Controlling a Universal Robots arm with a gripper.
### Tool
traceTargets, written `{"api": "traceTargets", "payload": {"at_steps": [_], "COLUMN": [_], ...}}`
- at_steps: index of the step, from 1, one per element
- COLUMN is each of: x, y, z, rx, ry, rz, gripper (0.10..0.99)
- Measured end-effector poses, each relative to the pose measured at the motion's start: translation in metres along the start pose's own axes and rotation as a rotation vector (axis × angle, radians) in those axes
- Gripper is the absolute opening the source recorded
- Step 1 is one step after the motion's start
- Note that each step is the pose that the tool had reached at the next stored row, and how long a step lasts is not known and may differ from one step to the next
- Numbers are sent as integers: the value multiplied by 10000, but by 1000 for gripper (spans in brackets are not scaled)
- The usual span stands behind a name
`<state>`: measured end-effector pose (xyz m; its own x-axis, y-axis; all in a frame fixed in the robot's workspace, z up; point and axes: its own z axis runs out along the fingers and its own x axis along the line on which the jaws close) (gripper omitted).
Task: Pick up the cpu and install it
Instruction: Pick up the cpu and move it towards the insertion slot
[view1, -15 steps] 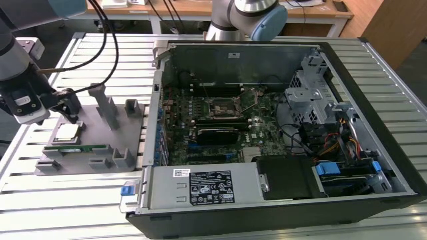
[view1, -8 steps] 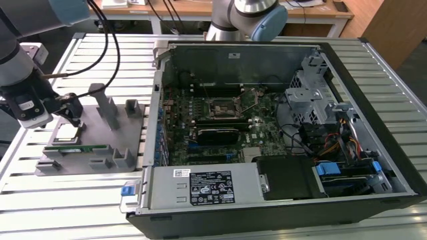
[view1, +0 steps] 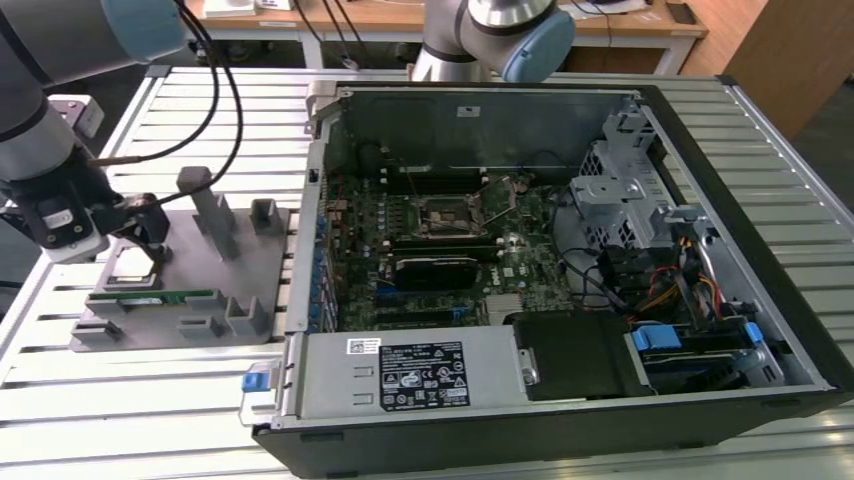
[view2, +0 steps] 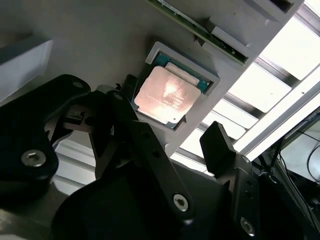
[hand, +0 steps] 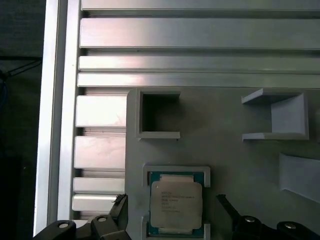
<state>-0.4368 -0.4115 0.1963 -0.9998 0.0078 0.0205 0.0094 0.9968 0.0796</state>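
Second wrist view: the claw (view2: 172, 107) stood released astride the cpu (view2: 167, 95), which lay ungrasped in its holder (view2: 154, 51), uninstalled.

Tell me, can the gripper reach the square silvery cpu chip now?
Probably yes: the open gripper hangs directly over the square silvery cpu chip in the grey tray, and nothing covers it.

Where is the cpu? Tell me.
The cpu lies in its recess on the grey fixture plate at the exterior view's left, beside the computer case, under the open gripper.
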Motion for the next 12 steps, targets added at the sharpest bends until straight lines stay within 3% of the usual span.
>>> {"api": "traceTargets", "payload": {"at_steps": [12], "x": [-44], "y": [-9], "z": [101], "rx": [39], "ry": [-13], "rz": [157], "gripper": [776]}}
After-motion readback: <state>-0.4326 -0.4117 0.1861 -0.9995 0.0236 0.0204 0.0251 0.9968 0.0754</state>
